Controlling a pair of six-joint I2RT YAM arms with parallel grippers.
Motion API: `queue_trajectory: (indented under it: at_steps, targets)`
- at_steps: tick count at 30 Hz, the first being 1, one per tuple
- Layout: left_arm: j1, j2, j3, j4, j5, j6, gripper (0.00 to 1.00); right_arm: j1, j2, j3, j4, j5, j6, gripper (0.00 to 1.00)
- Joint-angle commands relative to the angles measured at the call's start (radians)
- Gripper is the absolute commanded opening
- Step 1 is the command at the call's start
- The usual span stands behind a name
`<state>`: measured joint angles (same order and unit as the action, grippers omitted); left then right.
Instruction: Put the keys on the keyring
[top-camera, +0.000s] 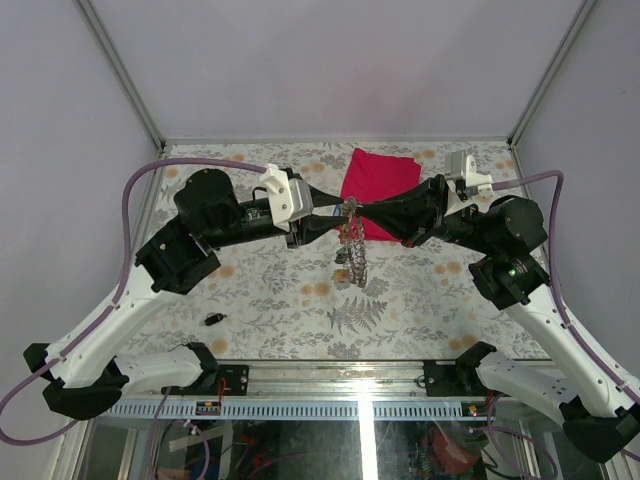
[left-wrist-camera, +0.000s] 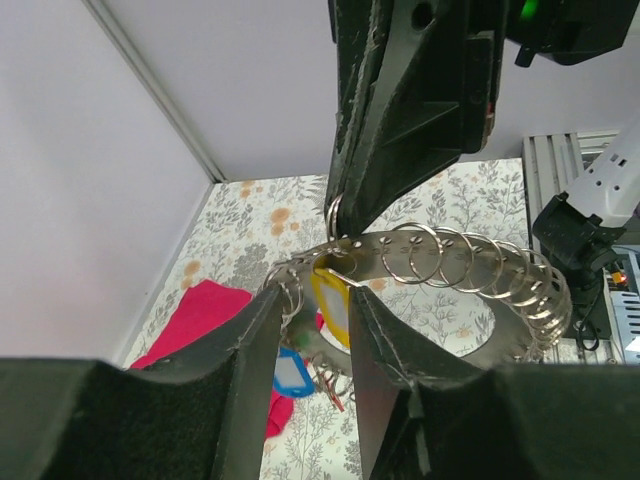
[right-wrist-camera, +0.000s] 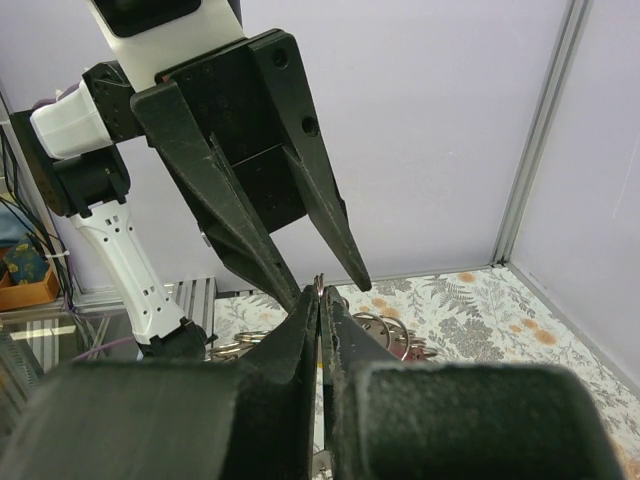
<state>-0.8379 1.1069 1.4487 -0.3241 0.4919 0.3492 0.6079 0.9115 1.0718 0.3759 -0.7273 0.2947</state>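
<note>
The keyring (left-wrist-camera: 452, 262) (top-camera: 352, 240), a wide grey metal band strung with several small split rings, hangs in the air between my two grippers. My right gripper (left-wrist-camera: 335, 215) comes in from the right and is shut on a thin ring at the band's top edge (right-wrist-camera: 319, 292). My left gripper (left-wrist-camera: 315, 292) is open. A yellow key tag (left-wrist-camera: 332, 300) hangs from the band just past its fingertips, with a blue tag (left-wrist-camera: 290, 378) and small keys (left-wrist-camera: 340, 392) below. One black key (top-camera: 212, 319) lies on the table at the front left.
A red folded cloth (top-camera: 378, 180) lies on the floral table top (top-camera: 270, 300) behind the grippers. Grey walls with metal posts (top-camera: 125, 85) close the back and sides. Both arm bases sit on the rail (top-camera: 330, 378) at the near edge.
</note>
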Motion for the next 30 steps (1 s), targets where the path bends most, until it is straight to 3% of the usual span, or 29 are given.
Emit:
queue_trajectory:
  at_steps: [1, 18, 30]
  targets:
    - [-0.006, -0.001, -0.007, 0.107, 0.059, -0.032, 0.33, 0.004, -0.023, 0.014, 0.112, -0.007, -0.011, 0.0]
    - [-0.004, 0.009, -0.006, 0.136, 0.068, -0.048, 0.33, 0.004, -0.022, 0.01, 0.097, -0.019, -0.026, 0.0]
    - [-0.005, 0.03, 0.002, 0.15, 0.096, -0.059, 0.2, 0.004, -0.025, 0.011, 0.089, -0.03, -0.029, 0.0]
